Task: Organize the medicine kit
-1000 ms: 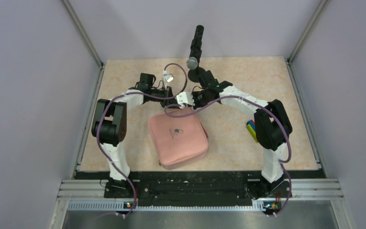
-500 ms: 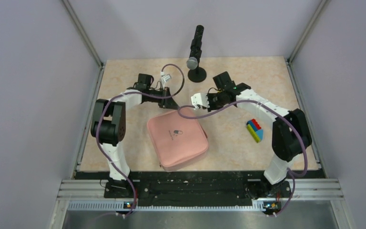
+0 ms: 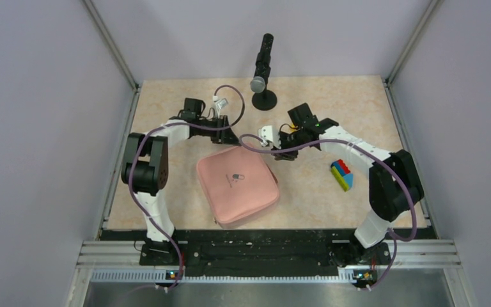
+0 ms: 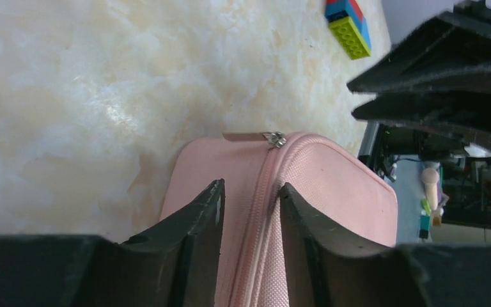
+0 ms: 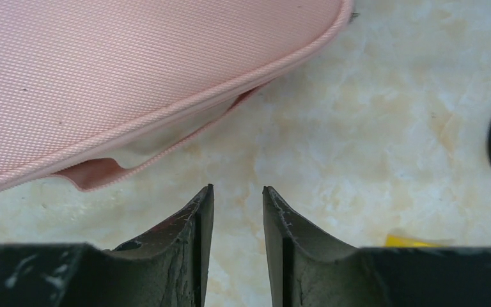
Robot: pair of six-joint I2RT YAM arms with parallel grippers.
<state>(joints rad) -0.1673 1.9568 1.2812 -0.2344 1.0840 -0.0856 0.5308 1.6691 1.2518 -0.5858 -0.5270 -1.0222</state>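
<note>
The medicine kit [image 3: 238, 184] is a pink soft zip case lying shut in the middle of the table, pill logo up. My left gripper [image 3: 229, 136] is at its far edge. In the left wrist view this gripper [image 4: 250, 187] is open, its fingers [image 4: 195, 220] either side of the zip seam, and the metal zip pull [image 4: 273, 139] lies just beyond the tips. My right gripper [image 3: 285, 154] hangs by the kit's far right corner. In the right wrist view it [image 5: 238, 188] is open over bare table, with the kit's edge [image 5: 166, 83] just ahead.
A multicoloured toy-brick block [image 3: 342, 174] lies on the table right of the kit, also in the left wrist view [image 4: 350, 22]. A black microphone stand [image 3: 263, 70] rises at the back centre. Grey walls close in the table on three sides.
Both grippers went from shut to open. The right arm swung right and down, away from the microphone stand to the kit's far right corner. The kit barely moved.
</note>
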